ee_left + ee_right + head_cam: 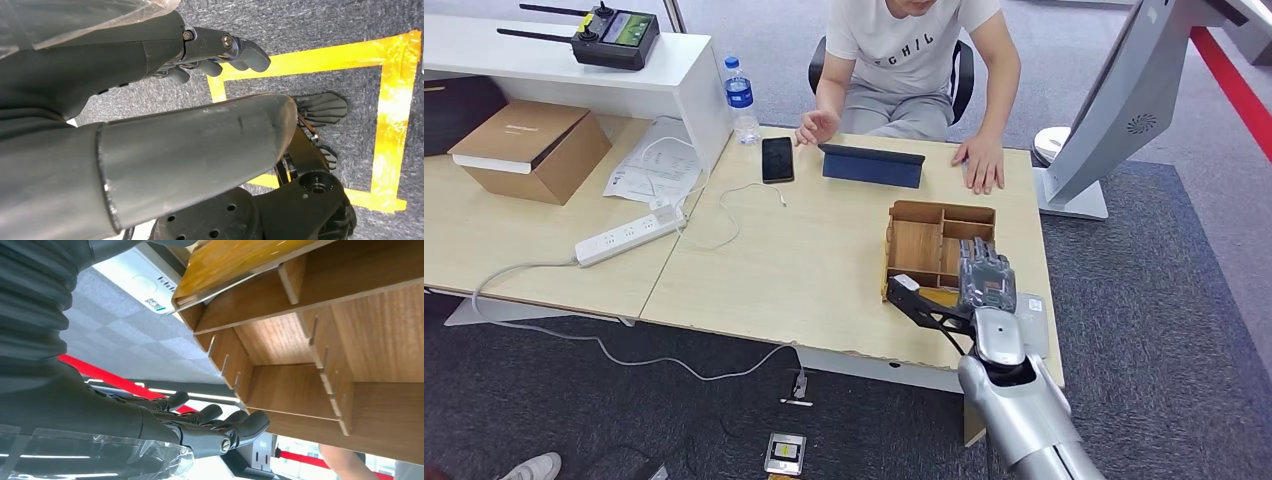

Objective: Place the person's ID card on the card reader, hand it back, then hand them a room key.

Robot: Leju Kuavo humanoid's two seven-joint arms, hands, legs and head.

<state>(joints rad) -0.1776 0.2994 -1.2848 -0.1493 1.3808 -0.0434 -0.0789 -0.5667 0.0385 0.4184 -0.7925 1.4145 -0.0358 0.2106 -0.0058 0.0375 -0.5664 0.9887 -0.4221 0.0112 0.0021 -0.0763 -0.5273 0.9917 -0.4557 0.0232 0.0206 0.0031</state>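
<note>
The desk (804, 270) carries a wooden organizer (929, 245), the landmark for this scene. A person (914, 60) sits at the far side of the desk, beyond the organizer, one palm resting on the surface; a dark blue folder (872, 165) and a black phone (777, 159) lie between the person and the organizer. A pale flat device, probably the card reader (1032, 320), lies at the organizer's near right corner, partly under the arm. The right robot hand (986, 277) hovers over the organizer's near compartments, fingers extended and loosely together, pinching nothing. The left robot hand (220, 55) hangs over the floor, fingers loosely curled and empty. An amber sheet (230, 262) rests at the organizer's near edge. The ID card cannot be identified. Judged step: moving the open, empty right hand past the organizer; the next move takes it away to the right, still open and empty.
</note>
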